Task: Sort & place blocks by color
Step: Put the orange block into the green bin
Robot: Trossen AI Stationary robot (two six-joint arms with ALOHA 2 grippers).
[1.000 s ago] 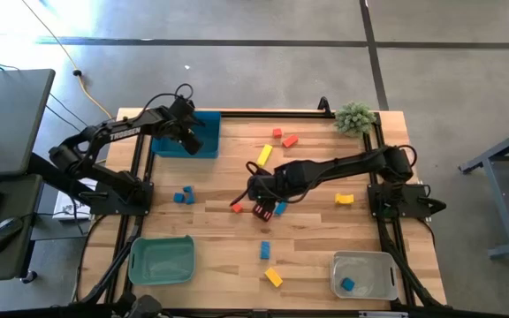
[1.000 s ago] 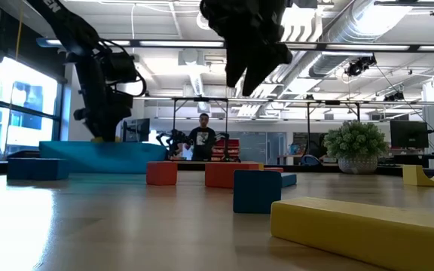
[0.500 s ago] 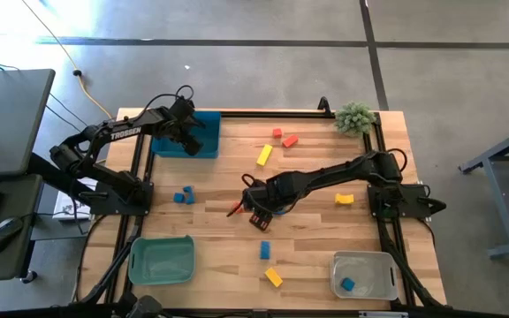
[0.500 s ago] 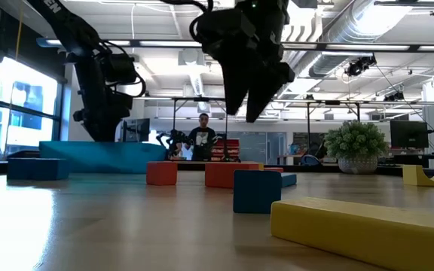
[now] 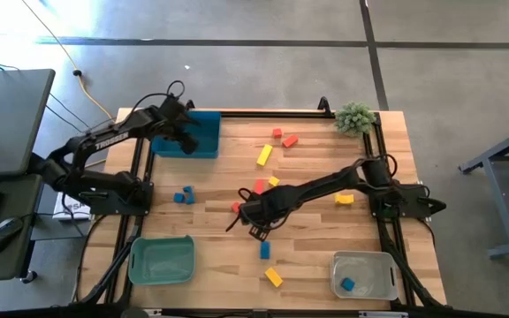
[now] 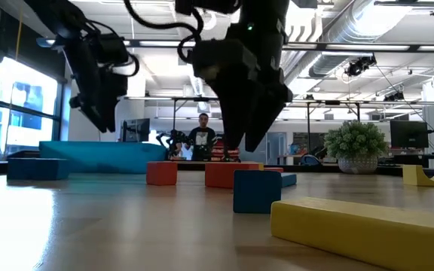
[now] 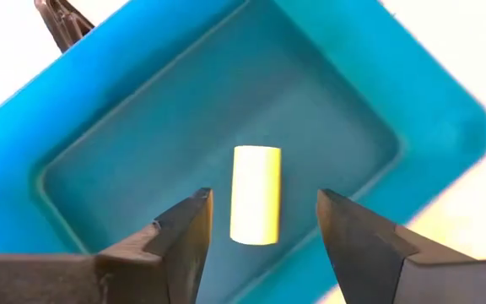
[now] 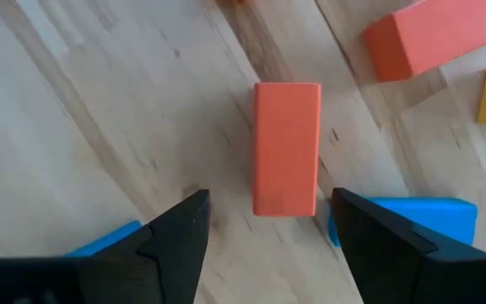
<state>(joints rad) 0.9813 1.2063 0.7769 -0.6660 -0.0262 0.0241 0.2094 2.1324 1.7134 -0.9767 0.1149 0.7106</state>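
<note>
My right gripper (image 5: pixel 254 228) is open and hangs low over the table's middle. In the right wrist view its fingers (image 8: pixel 268 203) stand on either side of a red-orange bar (image 8: pixel 286 148) lying flat on the wood, without touching it. That bar also shows in the high view (image 5: pixel 235 207). My left gripper (image 5: pixel 184 132) is open and empty above the teal tray (image 5: pixel 203 146). A yellow block (image 7: pixel 256 194) lies on the tray's floor below it. Other red, yellow and blue blocks lie scattered on the table.
A second red block (image 5: pixel 259 186) and a yellow one (image 5: pixel 273 181) lie just beyond the right gripper, and blue blocks (image 8: pixel 403 219) lie close by it. A green tray (image 5: pixel 161 261) stands near left. A clear tray (image 5: pixel 363 274) holding a blue block stands near right. A plant (image 5: pixel 354 116) stands far right.
My right gripper has moved toward the table's near edge and a little left, and has come down closer to the table, staying open. My left gripper has risen a little over the teal tray.
</note>
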